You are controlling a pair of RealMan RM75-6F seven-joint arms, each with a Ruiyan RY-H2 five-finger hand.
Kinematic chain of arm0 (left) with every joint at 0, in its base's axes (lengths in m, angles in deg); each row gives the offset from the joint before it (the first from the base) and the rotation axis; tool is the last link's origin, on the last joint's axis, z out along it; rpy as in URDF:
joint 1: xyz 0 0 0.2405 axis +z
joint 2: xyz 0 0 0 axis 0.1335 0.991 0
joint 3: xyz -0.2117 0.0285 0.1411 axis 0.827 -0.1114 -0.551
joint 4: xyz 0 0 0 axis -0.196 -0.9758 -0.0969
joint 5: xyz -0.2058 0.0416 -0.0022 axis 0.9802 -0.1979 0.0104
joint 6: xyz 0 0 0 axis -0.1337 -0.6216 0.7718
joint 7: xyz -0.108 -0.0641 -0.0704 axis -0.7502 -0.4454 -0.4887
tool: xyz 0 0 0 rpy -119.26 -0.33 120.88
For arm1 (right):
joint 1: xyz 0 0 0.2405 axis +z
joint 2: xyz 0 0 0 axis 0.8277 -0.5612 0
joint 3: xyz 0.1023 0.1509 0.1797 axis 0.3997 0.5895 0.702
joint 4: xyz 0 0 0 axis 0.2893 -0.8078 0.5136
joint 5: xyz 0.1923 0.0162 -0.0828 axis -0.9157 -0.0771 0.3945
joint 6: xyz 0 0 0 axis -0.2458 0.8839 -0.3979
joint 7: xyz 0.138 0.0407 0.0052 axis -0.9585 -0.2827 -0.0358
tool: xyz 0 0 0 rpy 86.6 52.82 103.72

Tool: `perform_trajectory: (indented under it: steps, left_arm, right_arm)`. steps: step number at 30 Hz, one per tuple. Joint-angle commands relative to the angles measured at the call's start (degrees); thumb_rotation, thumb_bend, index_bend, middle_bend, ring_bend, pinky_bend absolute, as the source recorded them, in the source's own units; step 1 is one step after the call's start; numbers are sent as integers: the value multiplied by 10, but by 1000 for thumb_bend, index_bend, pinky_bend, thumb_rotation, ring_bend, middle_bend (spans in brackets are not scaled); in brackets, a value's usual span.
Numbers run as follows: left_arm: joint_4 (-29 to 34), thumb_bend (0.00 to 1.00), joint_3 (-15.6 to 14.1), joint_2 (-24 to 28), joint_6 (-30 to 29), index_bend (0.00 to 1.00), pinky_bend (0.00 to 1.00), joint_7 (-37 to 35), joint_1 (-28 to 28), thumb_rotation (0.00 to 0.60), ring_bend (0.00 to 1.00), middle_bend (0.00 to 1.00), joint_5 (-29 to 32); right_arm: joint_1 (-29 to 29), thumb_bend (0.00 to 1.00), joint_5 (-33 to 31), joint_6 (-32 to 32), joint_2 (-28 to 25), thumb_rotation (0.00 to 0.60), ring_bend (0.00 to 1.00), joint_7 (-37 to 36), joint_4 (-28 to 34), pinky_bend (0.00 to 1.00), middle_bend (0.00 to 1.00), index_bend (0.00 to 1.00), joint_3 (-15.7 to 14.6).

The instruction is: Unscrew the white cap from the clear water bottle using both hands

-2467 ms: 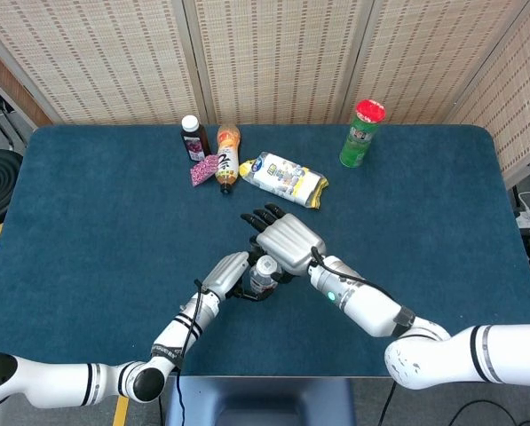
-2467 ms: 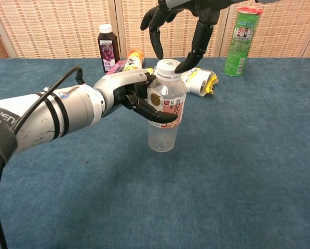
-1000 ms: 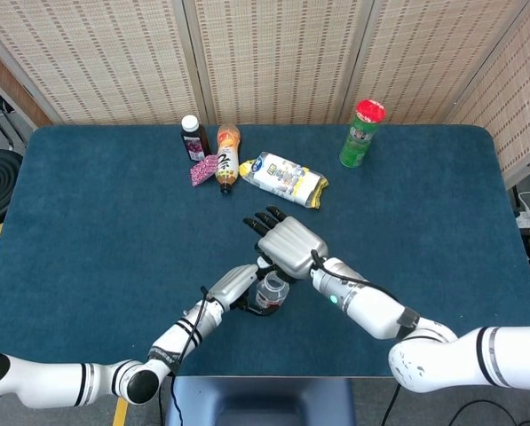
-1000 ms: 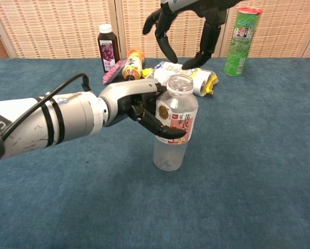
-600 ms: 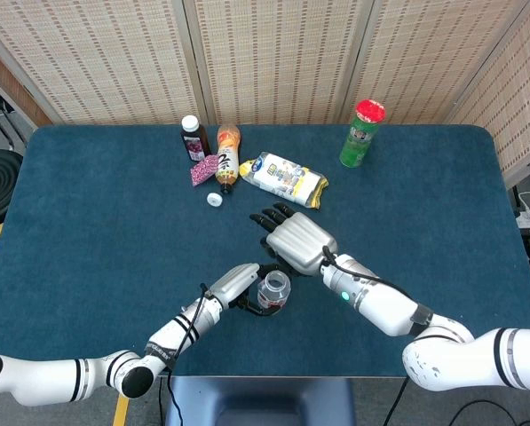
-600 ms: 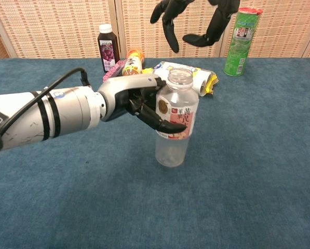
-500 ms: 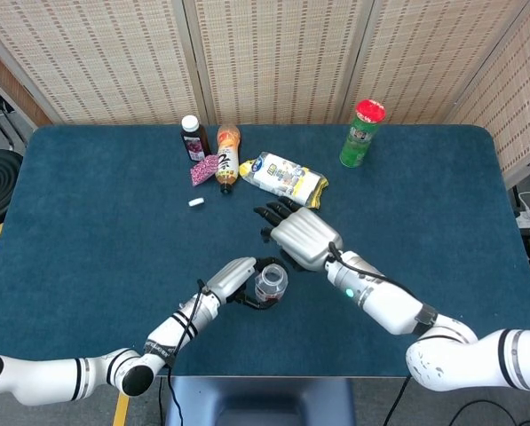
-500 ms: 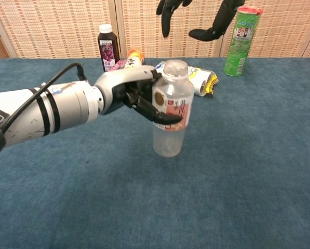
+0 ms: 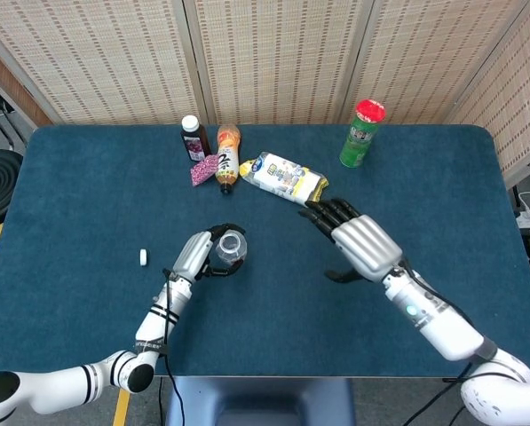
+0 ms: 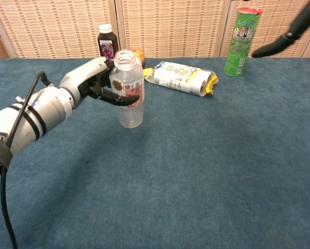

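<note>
White cap (image 9: 143, 257): loose on the table (image 9: 87, 195), toward the left edge, well apart from everything else and lying on its side as far as the head view shows (too small to read which way its open end faces). It is off the bottle, so I judge the unscrewing itself done.

Left hand (image 9: 196, 255): fingers wrapped around the clear water bottle (image 10: 129, 88) at label height, thumb side toward the robot. Bottle is held just above the table left of centre, long axis vertical, open mouth pointing straight up; in the chest view its base appears to meet the cloth, though it is held clear of it.

Key relation: the cap lies to the left of the bottle and of the left hand, so the left arm is much the nearer, but that hand is occupied.

Right hand (image 9: 360, 247): fingers spread, holding nothing, raised right of centre, well apart from bottle and cap. A snack packet (image 9: 288, 177) lies just beyond its fingertips; the green canister (image 9: 361, 133) stands near the far edge.
</note>
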Motion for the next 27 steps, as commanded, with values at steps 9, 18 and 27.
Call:
perform_trajectory:
  steps: [9, 18, 27]
  left_arm:
    - [-58, 454, -27, -29, 40, 327, 215, -27, 9, 600, 182, 402, -7]
    - [-53, 386, -24, -22, 43, 0, 41, -14, 14, 600, 0, 0, -8]
    - [-34, 385, -7, -13, 57, 0, 37, -17, 15, 600, 0, 0, 10]
  right_arm:
    - [-106, 118, 129, 62, -24, 600, 0, -108, -44, 0, 0, 0, -11]
    - [-125, 118, 128, 45, -41, 600, 0, -92, -30, 0, 0, 0, 0]
    - [-135, 117, 125, 28, -47, 600, 0, -87, -26, 0, 0, 0, 14]
